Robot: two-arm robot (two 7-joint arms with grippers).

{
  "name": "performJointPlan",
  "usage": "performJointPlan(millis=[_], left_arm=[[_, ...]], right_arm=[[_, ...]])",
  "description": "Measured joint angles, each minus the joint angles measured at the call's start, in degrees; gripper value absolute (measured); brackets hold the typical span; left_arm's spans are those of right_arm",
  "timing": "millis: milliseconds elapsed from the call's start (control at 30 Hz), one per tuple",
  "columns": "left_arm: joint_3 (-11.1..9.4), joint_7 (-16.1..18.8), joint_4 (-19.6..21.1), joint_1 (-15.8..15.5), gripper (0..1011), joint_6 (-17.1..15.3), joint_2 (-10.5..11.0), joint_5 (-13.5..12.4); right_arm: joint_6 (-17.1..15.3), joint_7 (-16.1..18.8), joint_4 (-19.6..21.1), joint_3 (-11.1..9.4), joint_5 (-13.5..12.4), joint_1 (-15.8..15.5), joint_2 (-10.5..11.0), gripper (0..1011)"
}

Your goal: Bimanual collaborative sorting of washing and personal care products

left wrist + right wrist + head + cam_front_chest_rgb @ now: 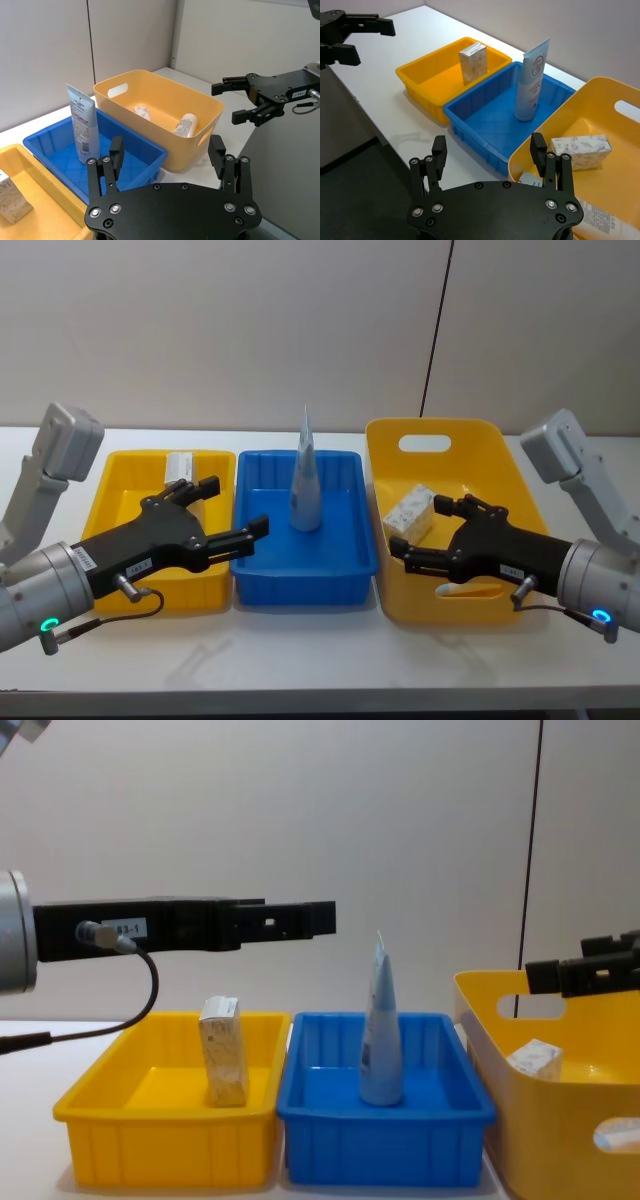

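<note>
Black and spread wide, the left gripper (232, 510) hung with nothing between its fingers over the near right corner of the shallow yellow tray (130, 502), its tips reaching to the blue tray's (345, 562) left rim. A small beige carton (179, 469) with a grey leaf print stood upright at the far edge of that yellow tray, well apart from the jaws. The right gripper (423, 532) was likewise spread and held nothing, poised over the near left part of the deep yellow basket (495, 444). Just beside its fingertips, inside the basket, a second printed carton (410, 512) lay tilted, and a pale tube or pouch (600, 220) lay flat on the basket floor under the gripper. In the blue tray between the two, a tall flat pale-blue-and-white pouch (306, 478) stood upright, ending in a wide, flat top edge. All three containers were smooth moulded plastic, set side by side on the white table (300, 660); the basket had rounded corners and a slot handle.
</note>
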State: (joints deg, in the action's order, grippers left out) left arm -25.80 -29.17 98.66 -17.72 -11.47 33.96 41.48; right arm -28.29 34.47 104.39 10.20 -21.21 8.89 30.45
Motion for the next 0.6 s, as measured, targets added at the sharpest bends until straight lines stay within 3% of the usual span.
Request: performJointPlan(millis=[600], left_arm=[[0.0,0.0,0.0,0.0,1001,0.0,0.0,0.0]], right_arm=[[0.0,0.8,0.8,0.1,-0.5,-0.7,0.4,1000]])
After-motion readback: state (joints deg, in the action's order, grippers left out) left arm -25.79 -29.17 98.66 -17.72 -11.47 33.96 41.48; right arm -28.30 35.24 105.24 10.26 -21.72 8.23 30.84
